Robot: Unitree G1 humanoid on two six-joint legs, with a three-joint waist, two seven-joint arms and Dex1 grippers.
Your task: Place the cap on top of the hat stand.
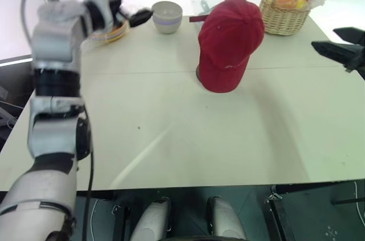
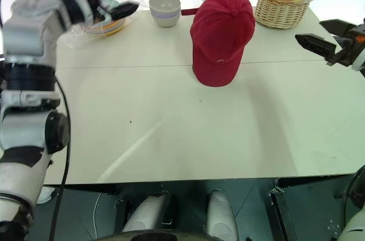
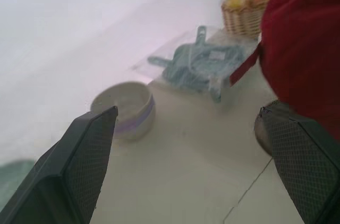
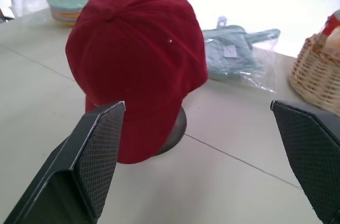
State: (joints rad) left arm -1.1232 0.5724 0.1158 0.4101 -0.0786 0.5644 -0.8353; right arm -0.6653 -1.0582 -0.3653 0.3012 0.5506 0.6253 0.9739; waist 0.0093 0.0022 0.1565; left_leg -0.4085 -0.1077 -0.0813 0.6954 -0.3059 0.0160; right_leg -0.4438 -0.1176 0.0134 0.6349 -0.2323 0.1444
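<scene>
I am seeing both sets of jaws standing wide apart and empty: the left gripper is hanging at the upper left of the right eye frame with nothing between its black fingers, and the right gripper is sitting at the right edge, likewise released. The cap is resting in the upper middle of the frame, draped over the hat stand, whose dark round base is peeking out under the red fabric in the right wrist view; the post and dome are hidden beneath it. I am judging the placing as done, or nearly so, and the step in hand as clearing the arms away. The next move, to my mind, is calling only for keeping both grippers well apart from the cap so nothing nudges it off, and perhaps checking that it is sitting squarely, since its brim is hanging down toward the table. The cap is looking like soft red cloth, seamed in panels up to a crown button. Behind it I am seeing a smooth pale bowl with a lilac band, a woven wicker basket of wrapped goods at upper right, and a clear bag of pale blue-green utensils.
</scene>
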